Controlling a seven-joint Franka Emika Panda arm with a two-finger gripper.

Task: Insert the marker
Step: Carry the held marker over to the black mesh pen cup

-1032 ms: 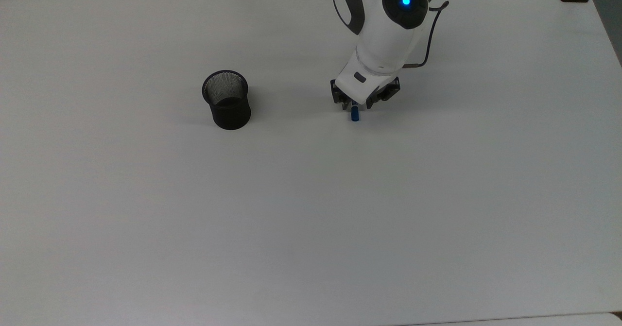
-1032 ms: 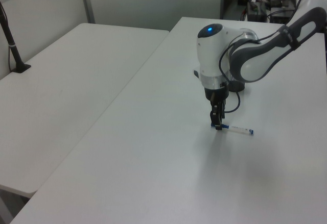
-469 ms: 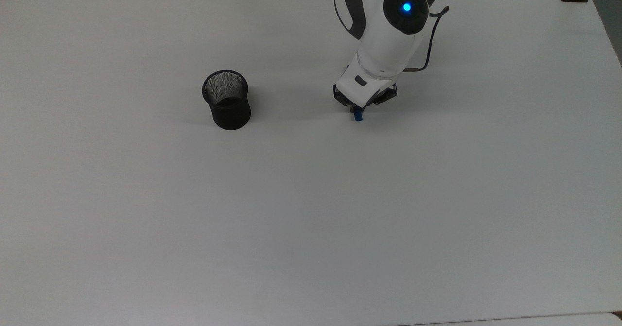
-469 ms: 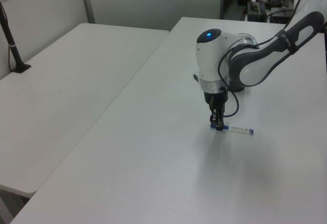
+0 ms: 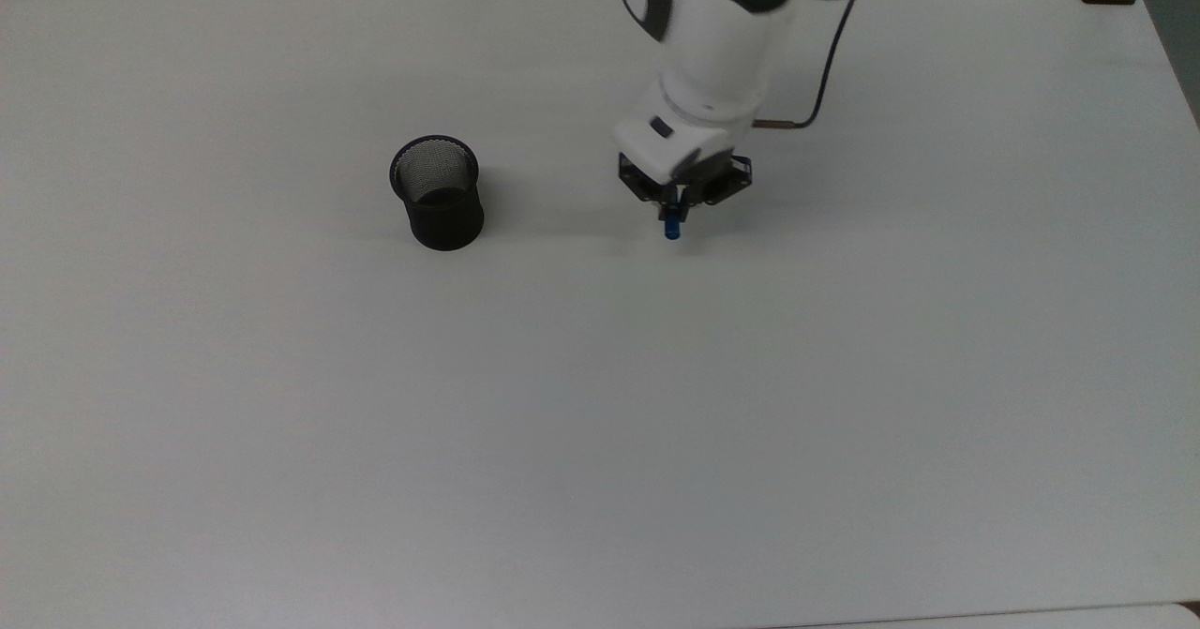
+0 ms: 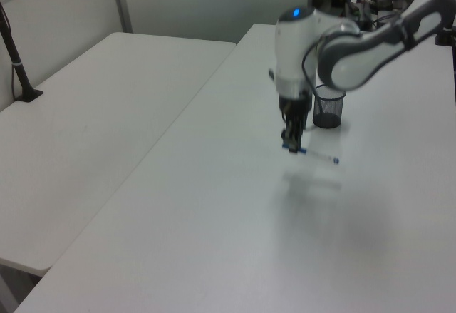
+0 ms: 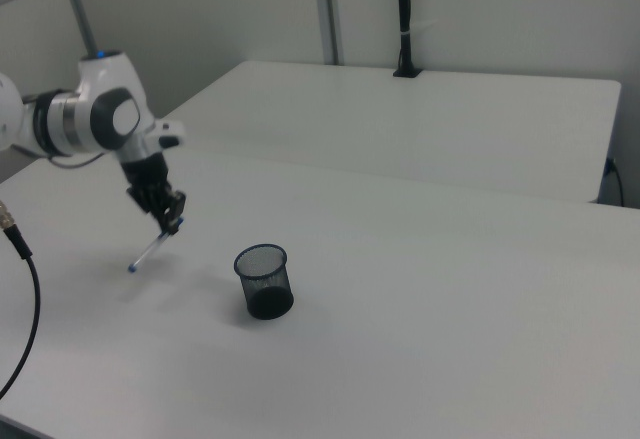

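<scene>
Marker lifted, held by its cap end

Your marker [image 6: 312,153] hangs tilted above the table [image 5: 281,423], the gripper [image 6: 291,145] clenched on its blue cap, so the free end can go down first into the mesh cup [image 5: 437,192], which stands well apart. No writing is readable.

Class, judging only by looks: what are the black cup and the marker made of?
The cup: probably metal wire mesh, matte black; its wall shows a fine see-through grid. The marker, held in the end effector: likely smooth plastic, with a white barrel and blue ends, though the look leaves it open.
</scene>
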